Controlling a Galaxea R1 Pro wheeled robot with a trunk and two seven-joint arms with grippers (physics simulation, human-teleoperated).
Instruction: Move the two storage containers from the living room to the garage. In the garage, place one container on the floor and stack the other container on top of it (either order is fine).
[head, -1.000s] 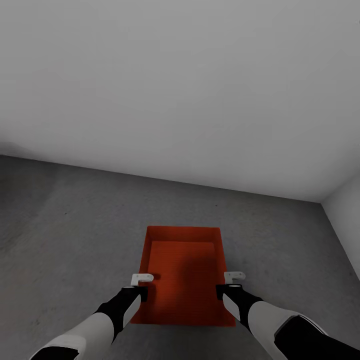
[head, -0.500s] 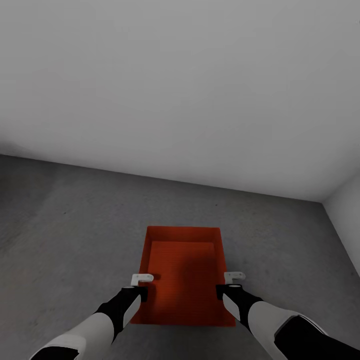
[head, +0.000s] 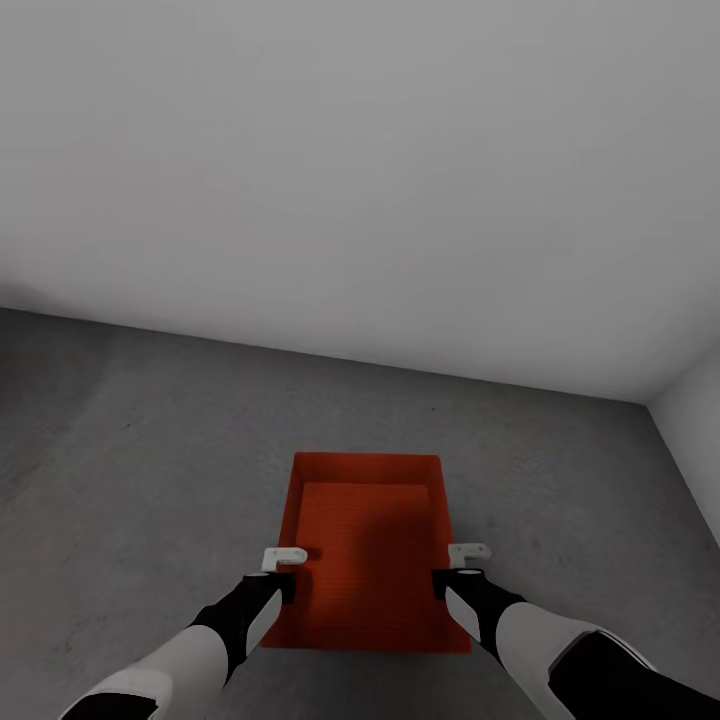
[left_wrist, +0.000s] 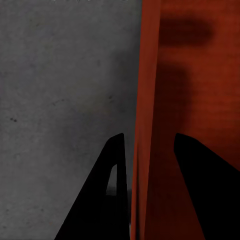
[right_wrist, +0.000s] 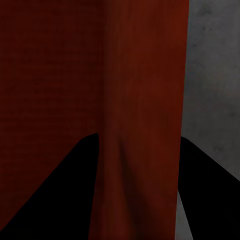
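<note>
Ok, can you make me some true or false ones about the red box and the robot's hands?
1. The red box is open on top, with no lid. True.
2. The left gripper has one finger on each side of the box's wall. True: one finger is outside it, one inside.
3. The floor under the box is light wood planks. False: it is rough dark grey.
4. The right gripper is high above the box, far from it. False: its fingers straddle the box's other side wall.
5. A second red box sits beside the first one on the floor. False: one box can be seen here.
6. A pale grey wall stands behind the box. True.
</note>
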